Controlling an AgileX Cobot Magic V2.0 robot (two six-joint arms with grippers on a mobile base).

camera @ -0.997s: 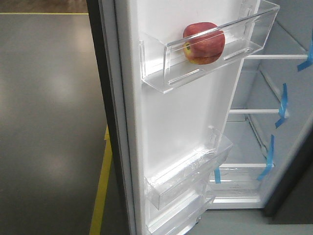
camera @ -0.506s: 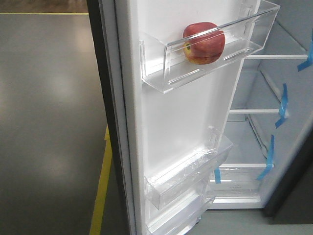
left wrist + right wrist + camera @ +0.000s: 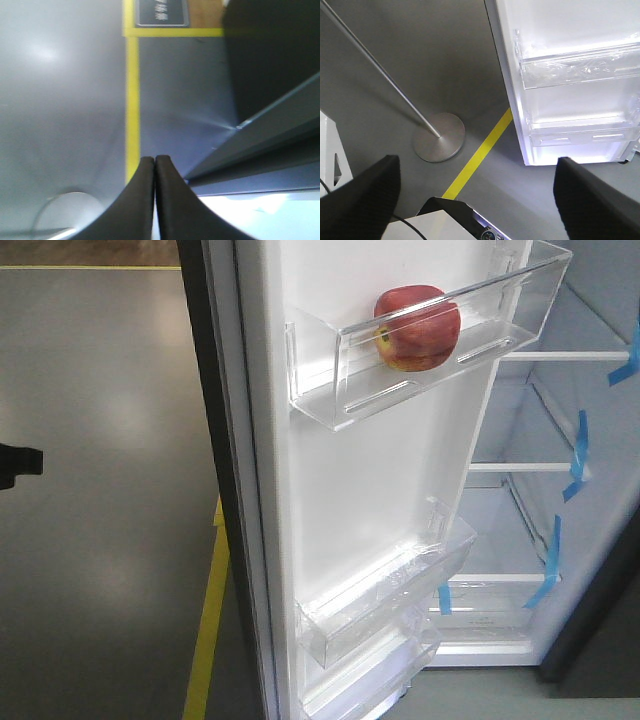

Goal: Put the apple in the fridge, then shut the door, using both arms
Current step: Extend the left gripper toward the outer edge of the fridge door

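Note:
The red and yellow apple [image 3: 417, 328] lies in the top clear bin [image 3: 340, 370] of the open door [image 3: 350, 500], on its white inner lining. The fridge [image 3: 545, 470] interior shows behind it at the right, with white shelves and blue tape strips. My left gripper [image 3: 155, 159] is shut with nothing between its fingers, above grey floor to the left of the door's dark outer face [image 3: 270, 130]. My right gripper [image 3: 477, 160] is open and empty, low in front of the door's lower bins [image 3: 575, 65]. A black arm part [image 3: 15, 462] pokes in at the left edge of the front view.
A yellow floor line [image 3: 208, 630] runs by the door's foot. A metal stand with a round base [image 3: 439, 136] rises from the floor left of the door. The robot's base [image 3: 455, 220] lies below the right gripper.
A black arm part has come into the front view at its left edge. The apple, door and fridge have not moved.

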